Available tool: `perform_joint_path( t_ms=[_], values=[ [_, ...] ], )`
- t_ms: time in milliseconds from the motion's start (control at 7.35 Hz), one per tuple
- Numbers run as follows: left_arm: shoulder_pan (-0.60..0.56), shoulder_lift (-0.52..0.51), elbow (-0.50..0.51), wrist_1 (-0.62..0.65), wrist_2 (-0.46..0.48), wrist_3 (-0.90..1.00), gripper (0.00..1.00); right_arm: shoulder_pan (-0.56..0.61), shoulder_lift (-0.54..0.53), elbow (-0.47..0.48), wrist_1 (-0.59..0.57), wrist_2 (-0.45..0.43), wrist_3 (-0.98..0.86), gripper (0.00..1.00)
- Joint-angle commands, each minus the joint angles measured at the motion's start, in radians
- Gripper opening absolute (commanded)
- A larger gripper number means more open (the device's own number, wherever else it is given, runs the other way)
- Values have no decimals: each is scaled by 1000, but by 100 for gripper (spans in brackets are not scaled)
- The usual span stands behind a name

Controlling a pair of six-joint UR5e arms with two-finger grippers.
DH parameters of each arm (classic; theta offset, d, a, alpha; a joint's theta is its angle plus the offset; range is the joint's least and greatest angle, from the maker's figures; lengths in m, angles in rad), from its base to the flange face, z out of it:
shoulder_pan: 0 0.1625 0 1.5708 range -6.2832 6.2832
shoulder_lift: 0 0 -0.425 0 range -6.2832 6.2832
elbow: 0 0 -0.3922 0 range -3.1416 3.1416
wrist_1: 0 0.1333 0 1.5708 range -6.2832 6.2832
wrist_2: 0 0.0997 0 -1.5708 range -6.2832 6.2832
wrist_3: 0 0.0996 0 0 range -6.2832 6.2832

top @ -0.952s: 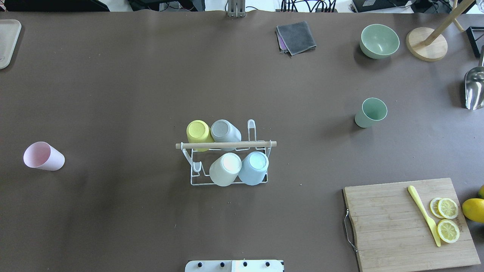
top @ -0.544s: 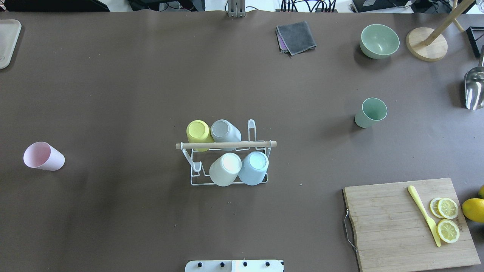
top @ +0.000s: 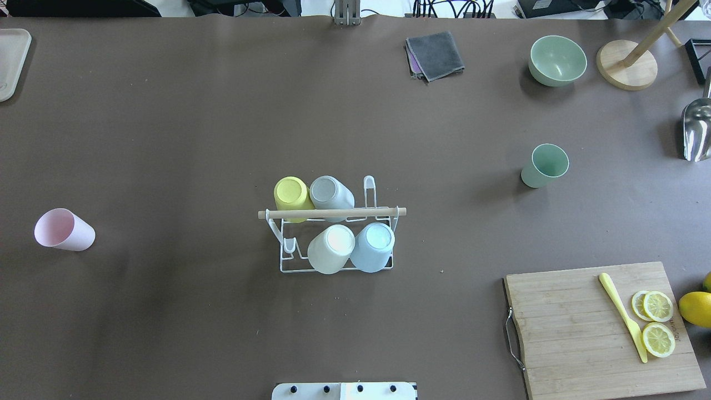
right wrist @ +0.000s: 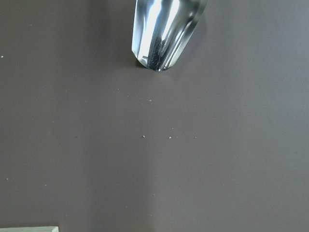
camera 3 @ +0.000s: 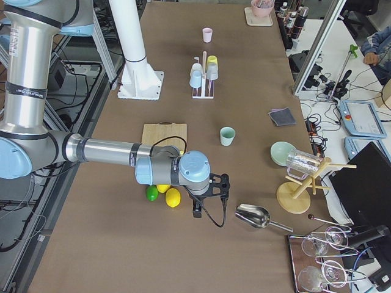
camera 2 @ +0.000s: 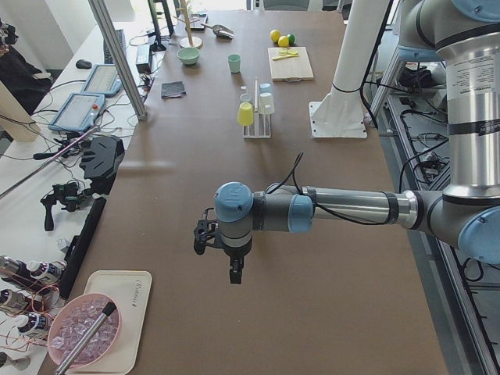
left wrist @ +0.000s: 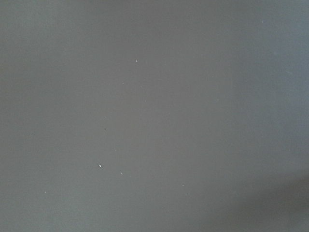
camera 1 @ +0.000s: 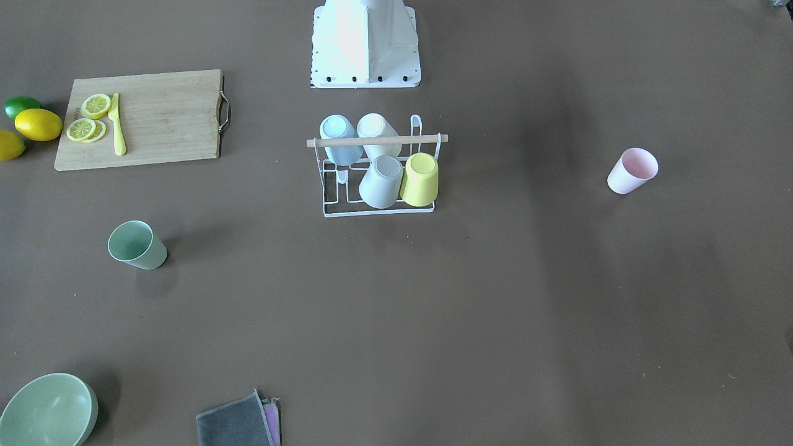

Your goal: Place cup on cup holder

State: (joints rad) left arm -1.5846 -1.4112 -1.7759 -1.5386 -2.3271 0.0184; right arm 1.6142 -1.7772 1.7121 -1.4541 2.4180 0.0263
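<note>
Left end effector dark, opening unclear

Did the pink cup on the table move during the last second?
No. In the overhead view the pink cup keeps the same spot, far to the left of the cup holder, exactly as in both earlier pictures.

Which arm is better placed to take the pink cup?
Left. The pink cup is on the robot's left side, where the left claw hangs; the right claw is far off, near the lemons.
</note>
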Motion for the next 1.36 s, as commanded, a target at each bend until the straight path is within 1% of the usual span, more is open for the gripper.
perform_joint_path(
  t_ms=[0,408,680,816,952,1088,1224],
  values=[
    [0,0,0,0,0,0,99,-13,33,-17,4,-7,0,100],
    [0,0,0,0,0,0,99,-147,168,-16,-9,-17,13,100],
    [0,0,0,0,0,0,99,-245,266,-16,-26,-112,15,100],
    [0,0,0,0,0,0,99,-282,341,-8,-129,-111,17,100],
    [0,0,1,-1,2,0,99,-324,439,-3,-253,-111,24,100],
    [0,0,1,-2,2,0,99,-373,502,-3,-290,-117,61,100],
    [0,0,1,-2,2,0,99,-425,534,-3,-287,-137,114,100]
  ],
)
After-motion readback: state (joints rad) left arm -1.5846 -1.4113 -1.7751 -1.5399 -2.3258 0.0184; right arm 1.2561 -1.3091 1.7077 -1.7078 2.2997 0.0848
